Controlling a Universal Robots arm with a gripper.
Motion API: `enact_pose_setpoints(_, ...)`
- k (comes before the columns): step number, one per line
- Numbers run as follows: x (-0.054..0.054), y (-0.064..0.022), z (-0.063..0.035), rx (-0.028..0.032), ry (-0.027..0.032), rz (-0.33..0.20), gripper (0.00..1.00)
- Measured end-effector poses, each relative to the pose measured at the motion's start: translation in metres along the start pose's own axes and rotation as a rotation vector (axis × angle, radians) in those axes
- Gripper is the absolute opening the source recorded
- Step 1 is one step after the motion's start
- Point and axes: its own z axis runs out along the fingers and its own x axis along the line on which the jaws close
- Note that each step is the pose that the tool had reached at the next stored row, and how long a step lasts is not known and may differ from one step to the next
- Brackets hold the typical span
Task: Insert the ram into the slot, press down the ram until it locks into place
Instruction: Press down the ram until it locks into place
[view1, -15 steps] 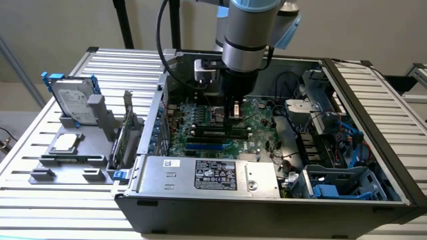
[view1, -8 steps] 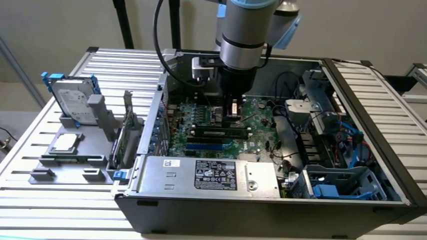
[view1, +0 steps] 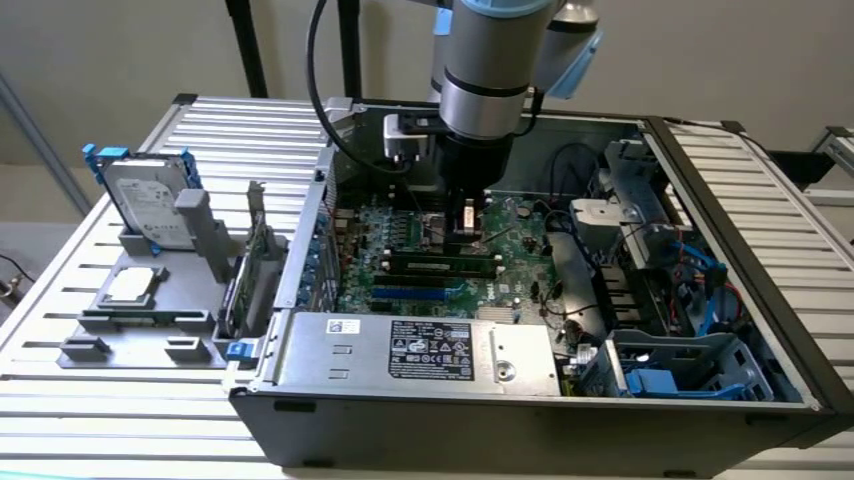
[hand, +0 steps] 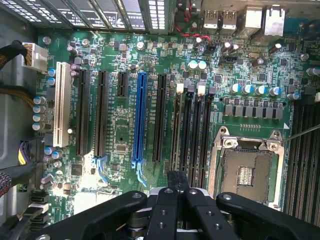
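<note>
claw (hand: 177, 192) low over slots (hand: 192, 130), ram (view1: 430, 267) apparently seated

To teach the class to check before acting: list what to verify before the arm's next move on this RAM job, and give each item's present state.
1. Computer case open, motherboard exposed: ok.
2. Gripper close to the black memory slots: ok.
3. White end clips open: cannot tell.
4. Ram lying along the slots, locked in: cannot tell.
5. Black cables away from the slots: ok.
</note>
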Motion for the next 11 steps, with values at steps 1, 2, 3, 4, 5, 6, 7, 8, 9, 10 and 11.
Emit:
enact_pose_setpoints(1,0.0,0.0,0.0,0.0,0.0002,0.0,0.1)
enact_pose_setpoints(2,0.0,0.0,0.0003,0.0002,0.0001,0.0,0.1)
enact_pose_setpoints(3,-0.0001,0.0,0.0007,0.0004,-0.0001,0.0,0.1)
enact_pose_setpoints(4,-0.0001,0.0,0.0012,0.0005,-0.0001,0.0,0.1)
enact_pose_setpoints(5,-0.0002,0.0,0.0018,0.0006,0.0,0.0,0.1)
enact_pose_setpoints(6,-0.0003,0.0,0.0026,0.0006,-0.0001,0.0,0.1)
enact_pose_setpoints(7,-0.0005,0.0001,0.0035,0.0007,0.0,0.0,0.1)
enact_pose_setpoints(8,-0.0006,0.0001,0.0045,0.0008,-0.0001,0.0,0.1)
enact_pose_setpoints(9,-0.0008,0.0002,0.0052,0.0009,0.0,0.0,0.1)
enact_pose_setpoints(10,-0.0009,0.0004,0.0062,0.0011,0.0001,0.0,0.1)
enact_pose_setpoints(11,-0.0011,0.0005,0.0071,0.0014,0.0001,0.0,0.1)
